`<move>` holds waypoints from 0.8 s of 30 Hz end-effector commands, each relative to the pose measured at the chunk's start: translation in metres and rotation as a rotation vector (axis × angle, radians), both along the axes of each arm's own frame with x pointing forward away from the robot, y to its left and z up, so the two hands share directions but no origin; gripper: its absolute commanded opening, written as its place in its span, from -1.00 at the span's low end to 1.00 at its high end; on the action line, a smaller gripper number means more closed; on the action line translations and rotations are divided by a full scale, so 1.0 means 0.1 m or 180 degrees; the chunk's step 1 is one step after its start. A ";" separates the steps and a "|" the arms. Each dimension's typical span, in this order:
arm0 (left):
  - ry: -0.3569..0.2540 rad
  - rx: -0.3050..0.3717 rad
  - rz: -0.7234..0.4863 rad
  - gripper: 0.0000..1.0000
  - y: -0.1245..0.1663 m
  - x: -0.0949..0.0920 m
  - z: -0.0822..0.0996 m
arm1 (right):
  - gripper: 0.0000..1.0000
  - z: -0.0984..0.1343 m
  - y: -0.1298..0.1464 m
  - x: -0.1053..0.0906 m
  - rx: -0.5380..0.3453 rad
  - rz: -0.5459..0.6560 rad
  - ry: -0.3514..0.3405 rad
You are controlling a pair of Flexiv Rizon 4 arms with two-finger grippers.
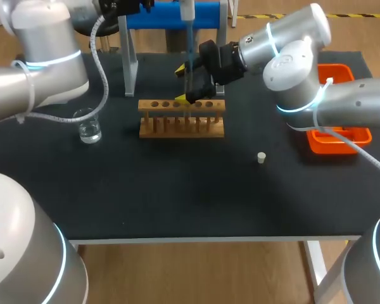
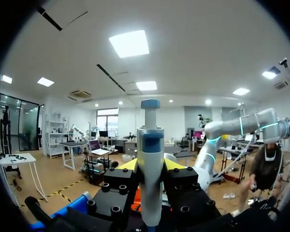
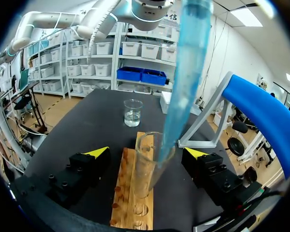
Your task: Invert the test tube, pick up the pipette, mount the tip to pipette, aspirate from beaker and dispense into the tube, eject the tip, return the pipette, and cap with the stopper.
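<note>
Two things flank the rack [image 1: 182, 126]: beaker [image 1: 88, 128], stopper [image 1: 261, 158].

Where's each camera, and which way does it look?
Head: above and behind, looking down at the black table; both arms show.
Left wrist: faces the room; left end effector holds the white pipette.
Right wrist: faces the wooden rack; open right end effector flanks the glass test tube.
Shared: head and right wrist show the glass beaker.

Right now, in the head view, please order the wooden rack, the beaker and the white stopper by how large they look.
1. wooden rack
2. beaker
3. white stopper
The gaps are plain, and all three stand about equally far from the camera, so the order is safe.
</note>
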State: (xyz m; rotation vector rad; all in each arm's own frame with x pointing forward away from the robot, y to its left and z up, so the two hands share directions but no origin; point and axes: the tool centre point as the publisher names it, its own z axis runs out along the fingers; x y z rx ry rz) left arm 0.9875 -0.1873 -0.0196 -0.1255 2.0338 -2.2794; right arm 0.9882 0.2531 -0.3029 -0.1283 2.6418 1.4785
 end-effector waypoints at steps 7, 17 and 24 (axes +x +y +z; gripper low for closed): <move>0.0117 0.0085 -0.0091 -1.00 -0.01 0.01 -0.02 | 1.00 0.01 -0.01 0.00 -0.0002 0.0001 0.0001; 0.0115 0.0291 0.0020 -1.00 0.01 -0.01 -0.01 | 1.00 0.01 -0.01 0.00 -0.0002 0.0001 0.0001; 0.0002 0.0214 0.0129 -1.00 0.06 -0.02 -0.01 | 1.00 0.01 -0.01 0.00 -0.0002 0.0001 0.0001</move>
